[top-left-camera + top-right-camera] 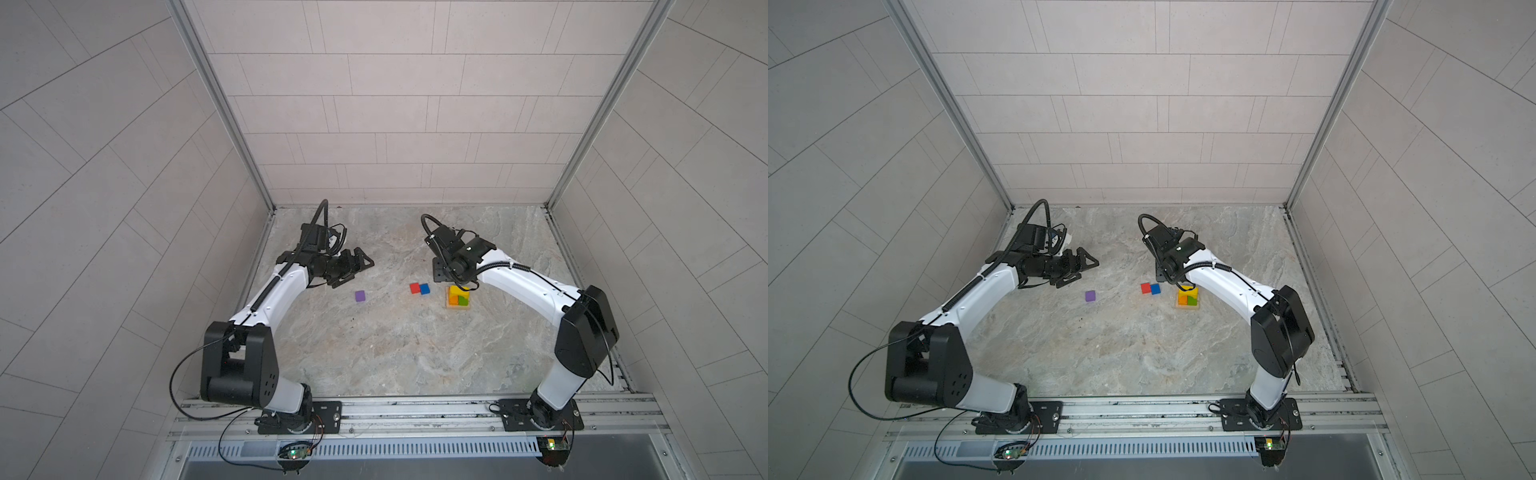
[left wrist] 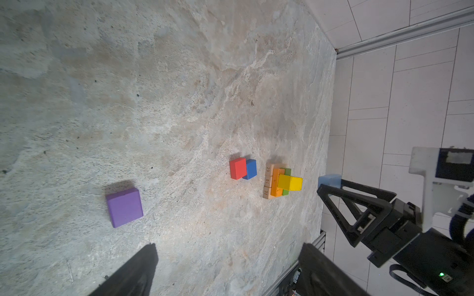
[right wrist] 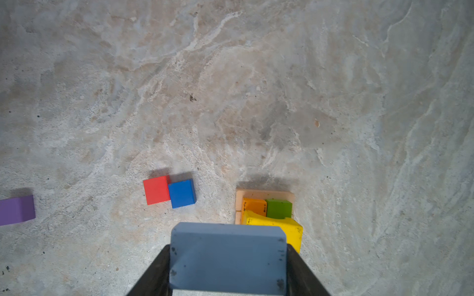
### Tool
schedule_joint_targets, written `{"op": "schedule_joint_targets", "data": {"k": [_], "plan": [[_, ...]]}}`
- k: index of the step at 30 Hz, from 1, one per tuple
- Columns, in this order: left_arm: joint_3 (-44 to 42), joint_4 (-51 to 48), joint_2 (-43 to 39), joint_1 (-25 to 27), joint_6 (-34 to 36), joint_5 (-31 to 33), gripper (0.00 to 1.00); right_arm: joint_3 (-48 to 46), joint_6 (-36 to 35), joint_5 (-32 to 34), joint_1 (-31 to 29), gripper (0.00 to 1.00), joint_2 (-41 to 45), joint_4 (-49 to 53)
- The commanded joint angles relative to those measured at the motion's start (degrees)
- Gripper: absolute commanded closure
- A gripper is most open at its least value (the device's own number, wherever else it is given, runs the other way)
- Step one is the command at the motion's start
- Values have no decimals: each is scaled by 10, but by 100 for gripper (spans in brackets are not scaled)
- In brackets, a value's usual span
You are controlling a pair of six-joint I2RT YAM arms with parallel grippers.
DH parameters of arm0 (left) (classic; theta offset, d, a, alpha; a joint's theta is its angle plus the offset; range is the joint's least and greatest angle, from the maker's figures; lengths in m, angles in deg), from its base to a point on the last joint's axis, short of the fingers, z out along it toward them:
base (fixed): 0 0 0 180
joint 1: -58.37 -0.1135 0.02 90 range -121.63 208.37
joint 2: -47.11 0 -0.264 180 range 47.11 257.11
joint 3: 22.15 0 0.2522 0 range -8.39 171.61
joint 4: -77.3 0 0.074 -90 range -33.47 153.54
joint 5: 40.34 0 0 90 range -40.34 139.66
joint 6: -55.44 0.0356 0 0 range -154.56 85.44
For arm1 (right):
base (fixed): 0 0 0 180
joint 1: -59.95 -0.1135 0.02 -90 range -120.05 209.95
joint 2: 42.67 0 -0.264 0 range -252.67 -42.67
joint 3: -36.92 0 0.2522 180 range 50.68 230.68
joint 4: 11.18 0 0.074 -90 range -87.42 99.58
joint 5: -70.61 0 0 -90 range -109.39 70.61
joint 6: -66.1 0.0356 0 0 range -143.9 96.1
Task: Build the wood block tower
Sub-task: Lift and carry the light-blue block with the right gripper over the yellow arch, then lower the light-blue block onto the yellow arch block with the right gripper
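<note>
In both top views I counted three loose cubes on the stone table (image 1: 374,353): one purple cube (image 1: 360,295), one red cube (image 1: 414,288) and one blue cube (image 1: 424,289). The red and blue ones were touching. The tower (image 1: 458,297) stood near that pair at three o'clock, and the purple cube lay well apart at nine o'clock. The left gripper (image 1: 353,272) hung near the purple cube at about twelve o'clock, its jaws spread wide and holding nothing.

From the left wrist I counted the tower's parts. There was a tan base (image 2: 268,182) that looked to be three bars side by side. On it were one orange brick (image 2: 275,183) and one green brick (image 2: 287,171), with one yellow brick (image 2: 289,182) laid across those two.

From the right wrist, the right gripper (image 3: 228,247) was clamped on the single light-blue brick (image 3: 228,266). That brick hung over the tower's near edge and hid part of the yellow brick. The left wrist view showed it clear of the stack.
</note>
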State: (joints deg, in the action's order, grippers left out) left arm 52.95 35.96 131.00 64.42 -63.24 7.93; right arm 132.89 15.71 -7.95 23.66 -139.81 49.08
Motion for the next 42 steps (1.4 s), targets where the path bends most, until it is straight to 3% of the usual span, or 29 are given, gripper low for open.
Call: {"op": "schedule_joint_targets", "data": {"k": [1, 19, 42], "plan": [[-5, 5, -10, 2, 2, 0, 7, -26, 26, 18, 3, 63, 28, 3], [-2, 3, -8, 2, 3, 1, 7, -170, 41, 21, 25, 64, 128, -92], [-3, 3, -6, 2, 3, -2, 7, -191, 56, 8, 33, 65, 108, -100]]}}
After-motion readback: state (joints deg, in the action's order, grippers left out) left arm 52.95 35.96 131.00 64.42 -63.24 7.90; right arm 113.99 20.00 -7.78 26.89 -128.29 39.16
